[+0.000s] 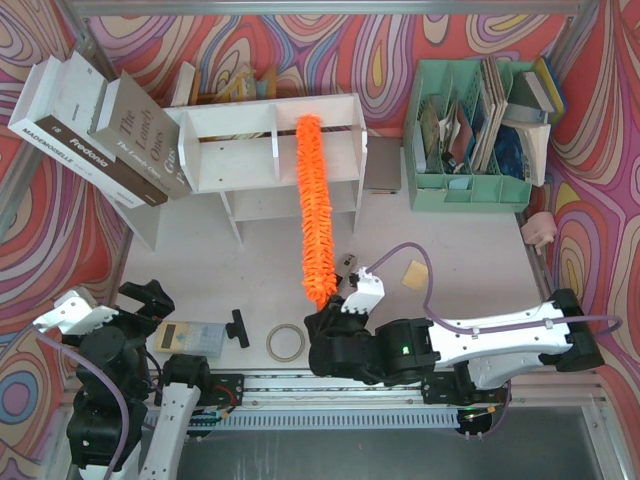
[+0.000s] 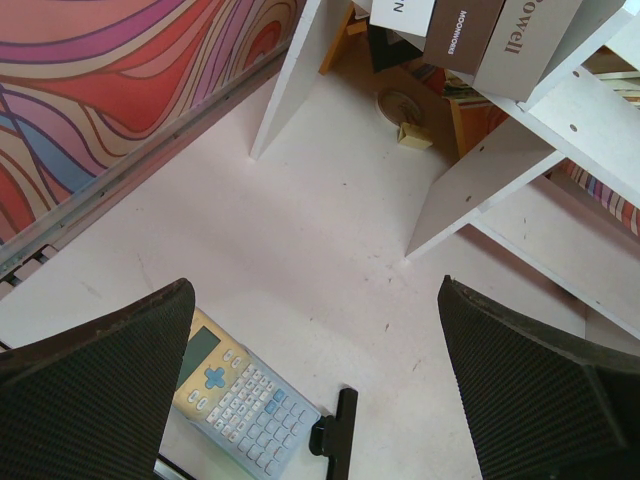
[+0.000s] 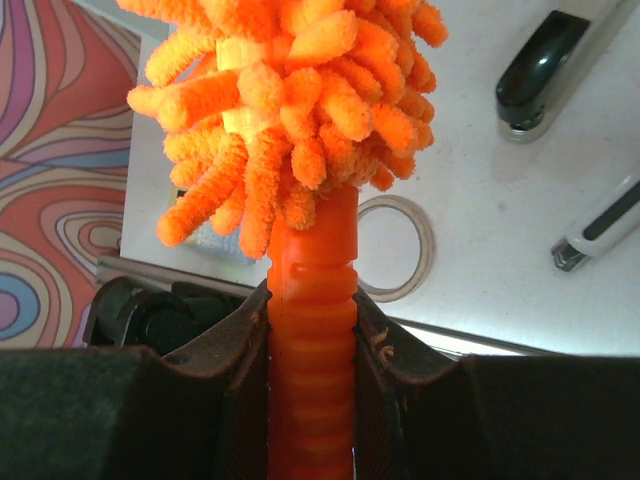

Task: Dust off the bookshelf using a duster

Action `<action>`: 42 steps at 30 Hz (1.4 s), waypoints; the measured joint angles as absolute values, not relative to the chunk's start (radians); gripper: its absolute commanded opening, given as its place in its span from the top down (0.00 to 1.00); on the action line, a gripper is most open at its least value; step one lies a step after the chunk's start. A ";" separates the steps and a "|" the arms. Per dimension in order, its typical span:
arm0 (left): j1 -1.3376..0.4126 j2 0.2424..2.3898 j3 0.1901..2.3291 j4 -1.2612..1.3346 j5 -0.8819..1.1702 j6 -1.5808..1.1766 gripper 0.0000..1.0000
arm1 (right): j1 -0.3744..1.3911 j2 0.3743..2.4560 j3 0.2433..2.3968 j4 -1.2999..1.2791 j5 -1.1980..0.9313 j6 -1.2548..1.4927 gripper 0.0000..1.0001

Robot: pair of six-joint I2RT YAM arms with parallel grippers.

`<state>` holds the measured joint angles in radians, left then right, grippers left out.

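Note:
The white bookshelf (image 1: 250,150) stands at the back left of the table, books leaning on its left end; its boards also show in the left wrist view (image 2: 520,170). The orange fluffy duster (image 1: 314,205) reaches from my right gripper up to the shelf, its tip at the top board right of the middle. My right gripper (image 1: 325,322) is shut on the duster's ribbed orange handle (image 3: 311,330), fluffy head (image 3: 290,90) just above the jaws. My left gripper (image 1: 150,300) is open and empty at the front left, above the table.
A calculator (image 1: 190,337), a small black tool (image 1: 239,328) and a tape ring (image 1: 286,342) lie at the front. A mint green file organiser (image 1: 470,130) stands back right. A stapler (image 3: 545,65) and a yellow note (image 1: 415,275) lie near the right arm.

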<state>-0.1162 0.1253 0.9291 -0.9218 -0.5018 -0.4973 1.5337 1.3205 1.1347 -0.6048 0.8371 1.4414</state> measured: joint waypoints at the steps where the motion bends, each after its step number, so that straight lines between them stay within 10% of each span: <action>1: -0.116 0.125 0.929 -0.922 -0.502 -0.498 0.02 | 1.534 1.309 1.135 -0.631 0.844 1.466 1.00; 22: -0.116 0.125 0.929 -0.922 -0.502 -0.498 0.02 | 1.537 1.300 1.119 -0.488 0.823 1.325 1.00; 42: -0.116 0.125 0.929 -0.921 -0.502 -0.498 0.02 | 1.540 1.263 1.163 -0.928 0.927 1.711 1.00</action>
<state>-0.1162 0.1253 0.9291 -0.9215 -0.5018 -0.4976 1.5398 1.2629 1.1629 -0.9283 0.9272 1.7115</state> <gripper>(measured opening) 0.984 0.336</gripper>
